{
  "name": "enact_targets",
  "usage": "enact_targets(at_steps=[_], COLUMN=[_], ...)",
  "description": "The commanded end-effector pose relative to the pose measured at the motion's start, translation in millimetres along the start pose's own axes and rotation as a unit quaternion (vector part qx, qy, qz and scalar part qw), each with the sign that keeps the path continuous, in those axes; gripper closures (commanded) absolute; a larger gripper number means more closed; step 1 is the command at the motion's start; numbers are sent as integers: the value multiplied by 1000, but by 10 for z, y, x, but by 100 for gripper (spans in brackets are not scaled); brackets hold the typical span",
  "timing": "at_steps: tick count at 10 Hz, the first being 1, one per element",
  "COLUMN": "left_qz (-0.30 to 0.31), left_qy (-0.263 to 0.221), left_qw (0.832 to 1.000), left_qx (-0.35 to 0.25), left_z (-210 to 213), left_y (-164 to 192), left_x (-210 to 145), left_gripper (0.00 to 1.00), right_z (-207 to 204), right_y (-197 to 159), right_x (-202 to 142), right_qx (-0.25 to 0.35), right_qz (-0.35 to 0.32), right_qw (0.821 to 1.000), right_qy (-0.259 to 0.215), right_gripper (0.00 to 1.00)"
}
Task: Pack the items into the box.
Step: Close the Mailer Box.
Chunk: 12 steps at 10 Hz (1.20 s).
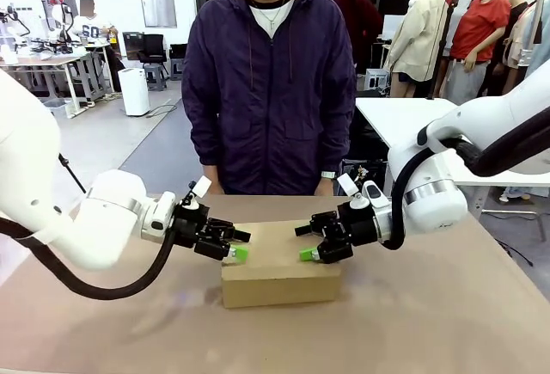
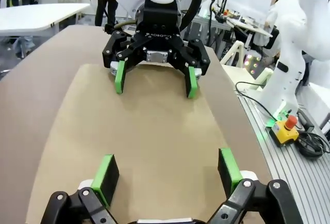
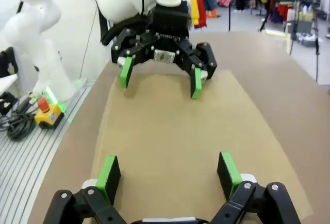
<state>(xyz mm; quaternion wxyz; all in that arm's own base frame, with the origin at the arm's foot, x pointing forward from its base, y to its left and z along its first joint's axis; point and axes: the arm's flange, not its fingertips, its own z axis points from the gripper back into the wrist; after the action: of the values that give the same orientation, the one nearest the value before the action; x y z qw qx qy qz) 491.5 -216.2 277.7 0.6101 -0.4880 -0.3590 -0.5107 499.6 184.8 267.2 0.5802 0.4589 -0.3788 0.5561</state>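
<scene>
The brown cardboard box (image 1: 279,275) sits shut in the middle of the table, its flat lid (image 2: 149,131) facing up. My left gripper (image 1: 238,245) hovers open over the box's left end. Facing it, my right gripper (image 1: 305,242) hovers open over the right end. In the left wrist view my own green pads (image 2: 105,175) spread wide above the lid, with the right gripper (image 2: 154,82) opposite. The right wrist view mirrors this: my right gripper (image 3: 167,175) is open over the lid (image 3: 170,126), and the left gripper (image 3: 160,80) is beyond. Nothing is between either pair of fingers. The items are out of view.
A person in a dark jacket (image 1: 271,90) stands at the far edge of the table (image 1: 447,305), hands down behind the edge. A yellow emergency-stop button (image 2: 287,126) lies on the metal rail beside the table. Bare tabletop surrounds the box.
</scene>
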Motion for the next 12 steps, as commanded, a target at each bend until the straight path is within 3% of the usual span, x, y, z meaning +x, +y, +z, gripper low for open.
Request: enact_targets(at_steps=[1,3,6,9,10,11,12], left_qz=[21,23,13,-10,14,81,155], left_qy=[18,32,40,-4,-36,-53,-74], left_qw=[999,999,998,1000,999,995,984], left_qx=[-18,-34,-44,19,13,-9,35], left_z=[-63,-81,-18,581,832,1118,1451], left_y=[10,7,6,-283,-411,-561,-682], left_x=[-110,-172,-106,460,634,788,927], left_gripper=[0,0,0,0,0,0,0], right_z=[-15,-4,146,825,1115,1405,1717], right_y=[-73,-69,-60,147,240,351,503], right_x=[-18,-74,101,610,748,853,930], right_qx=[9,10,7,-30,-41,-51,-35], right_qz=[1,-1,-13,-78,-125,-181,-234], right_qw=[1000,1000,999,992,987,979,969], right_qy=[24,23,-34,-92,-91,-80,-72], right_gripper=[0,0,0,0,0,0,0])
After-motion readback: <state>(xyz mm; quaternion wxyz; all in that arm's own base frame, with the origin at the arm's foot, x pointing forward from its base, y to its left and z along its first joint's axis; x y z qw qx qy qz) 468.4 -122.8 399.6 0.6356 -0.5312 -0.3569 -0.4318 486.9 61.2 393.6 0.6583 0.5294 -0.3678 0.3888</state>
